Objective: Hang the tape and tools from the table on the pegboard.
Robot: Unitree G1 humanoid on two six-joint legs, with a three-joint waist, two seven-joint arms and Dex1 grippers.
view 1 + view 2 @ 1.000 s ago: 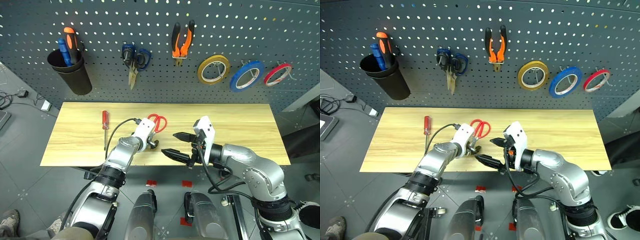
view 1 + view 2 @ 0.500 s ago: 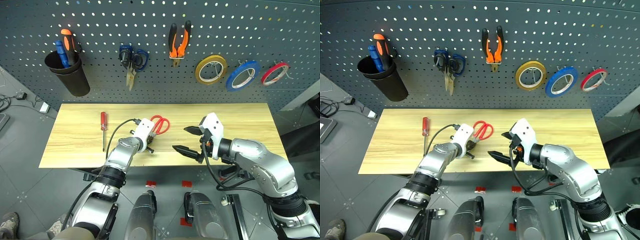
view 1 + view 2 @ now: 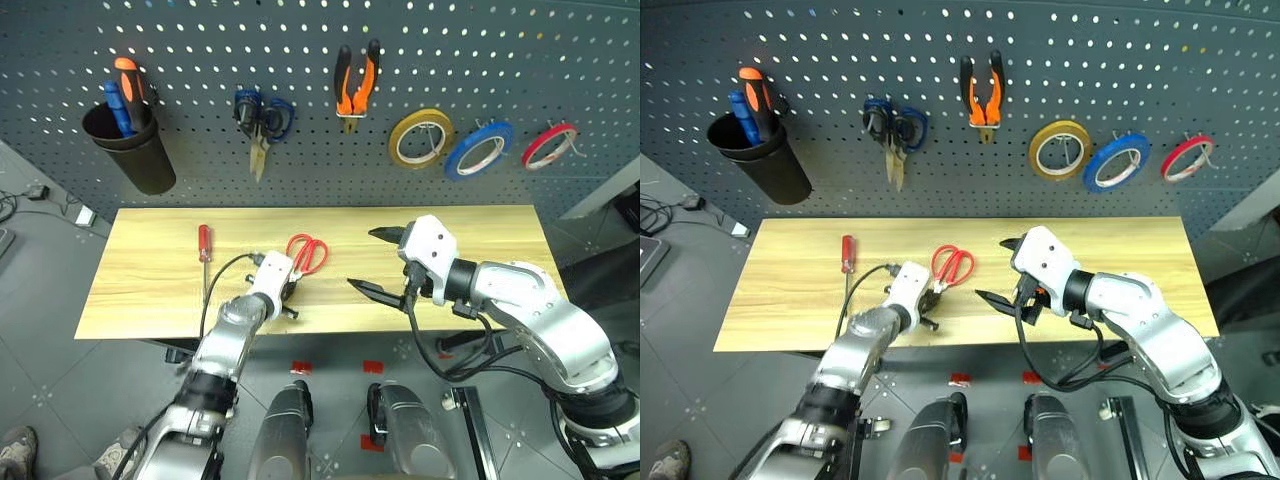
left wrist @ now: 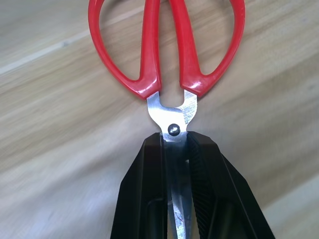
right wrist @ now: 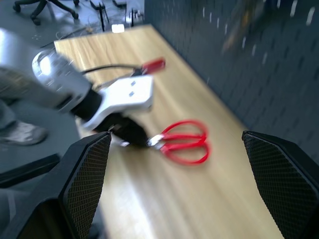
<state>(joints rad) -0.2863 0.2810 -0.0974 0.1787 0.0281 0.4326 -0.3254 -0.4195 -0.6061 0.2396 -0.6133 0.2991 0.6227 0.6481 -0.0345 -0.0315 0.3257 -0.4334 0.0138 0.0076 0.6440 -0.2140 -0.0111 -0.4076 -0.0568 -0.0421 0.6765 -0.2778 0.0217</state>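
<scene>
Since a second ago your left gripper (image 4: pixel 175 164) has closed its jaws and now pinches the blades of the red-handled scissors (image 3: pixel 305 254), which have slid a little toward the near edge of the surface (image 3: pixel 480 240); your right gripper (image 3: pixel 378 262) has risen and rolled, jaws spread wide, holding nothing; the red-handled screwdriver (image 3: pixel 204 252) lies on the surface to the left; the pliers (image 3: pixel 358 84) and blue tape (image 3: pixel 478 150) hang on the pegboard (image 3: pixel 300 40).
</scene>
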